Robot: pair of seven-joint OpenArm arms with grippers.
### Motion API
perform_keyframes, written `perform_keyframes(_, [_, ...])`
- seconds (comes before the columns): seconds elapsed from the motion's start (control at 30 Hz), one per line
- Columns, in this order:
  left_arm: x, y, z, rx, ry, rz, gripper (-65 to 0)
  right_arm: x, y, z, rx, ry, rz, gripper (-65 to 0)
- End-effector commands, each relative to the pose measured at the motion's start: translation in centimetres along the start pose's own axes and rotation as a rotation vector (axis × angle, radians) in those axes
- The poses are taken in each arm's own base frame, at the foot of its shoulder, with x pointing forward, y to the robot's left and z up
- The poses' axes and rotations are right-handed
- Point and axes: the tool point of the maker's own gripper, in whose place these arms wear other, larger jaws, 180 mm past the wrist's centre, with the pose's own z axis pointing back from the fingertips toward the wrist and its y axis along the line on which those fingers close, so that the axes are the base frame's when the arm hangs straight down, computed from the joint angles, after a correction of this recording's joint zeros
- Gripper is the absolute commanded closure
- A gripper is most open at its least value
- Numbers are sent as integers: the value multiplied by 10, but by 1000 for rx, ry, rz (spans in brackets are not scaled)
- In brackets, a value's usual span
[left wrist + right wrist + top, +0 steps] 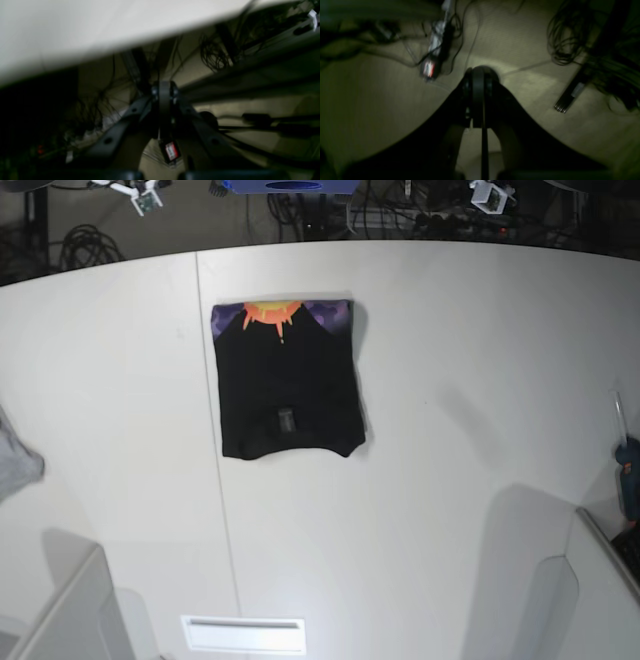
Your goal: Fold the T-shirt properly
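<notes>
Farthest from you, both arms hang off the table: the left gripper [163,110] looks past the pale table edge at cables, and the right gripper [480,100] looks down at a tan floor [380,100] with a white power strip [436,45] at about 11 o'clock from it. In both wrist views the two fingers meet in one dark line with nothing between them, so I judge both jaws clenched and empty. In the base view neither arm reaches over the white curved table [450,480]. At the near edge lies a white flat tray-like slot [243,633], and at 9 o'clock a small grey cloth [15,460] peeks in. Further, at about 12 o'clock of the table, rests the black short-sleeved fabric T-shirt [288,390], already a compact rectangle, with the orange sun and purple print along its far edge and a small grey label near the middle. The fold seems to me almost finished or finished. The fabric should be light, soft and floppy; it will sag and slide if lifted by one point. If you make one more fold, pinch the two near corners at 7 and 5 o'clock of the T-shirt, both arms together.
</notes>
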Motion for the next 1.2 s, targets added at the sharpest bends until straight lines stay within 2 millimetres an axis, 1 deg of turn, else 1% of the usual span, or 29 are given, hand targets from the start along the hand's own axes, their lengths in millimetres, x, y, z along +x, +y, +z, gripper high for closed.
perform_keyframes(0.0, [-6,-3,5,-9,-16,34,0,-12,2,-4,19,35,18,0])
perform_keyframes(0.1, [-33,-7,-3,-9,19,105,0,-36,14,-31,89,118,37,0])
perform_keyframes(0.17, [-47,-5,-7,-6,46,134,0,-48,21,-44,127,163,56,0])
perform_keyframes(0.3, [-83,-11,-15,-18,100,206,0,-65,24,-70,173,239,95,0])
perform_keyframes(0.37, [-103,-8,-19,-12,131,244,0,-70,26,-84,192,256,87,0])
perform_keyframes(0.43, [-122,1,-20,38,159,254,0,-76,28,-96,206,262,77,0])
perform_keyframes(0.47, [-131,6,-21,68,170,261,0,-80,31,-100,217,264,73,0])
perform_keyframes(0.5, [-138,7,-23,91,179,266,0,-83,36,-104,230,260,68,0])
perform_keyframes(0.57, [-152,11,-25,129,199,286,0,-91,41,-109,243,257,52,0])
perform_keyframes(0.67, [-163,14,-34,158,219,324,0,-104,41,-116,247,267,21,0])
perform_keyframes(0.7, [-165,16,-37,167,227,334,0,-105,45,-121,251,259,-5,0])
perform_keyframes(0.8, [-164,24,-50,159,263,320,0,-116,45,-132,244,273,-68,0])
perform_keyframes(0.9, [-164,29,-63,119,322,275,0,-125,52,-143,243,283,-146,0])
perform_keyframes(0.97, [-164,32,-67,98,362,241,0,-126,56,-149,240,282,-189,0])
perform_keyframes(1.07, [-161,36,-74,65,397,193,0,-122,68,-156,247,261,-242,0])
perform_keyframes(1.13, [-164,37,-77,50,449,178,0,-117,76,-160,235,240,-256,0])
perform_keyframes(1.17, [-165,37,-77,45,470,173,0,-116,75,-162,211,234,-250,0])
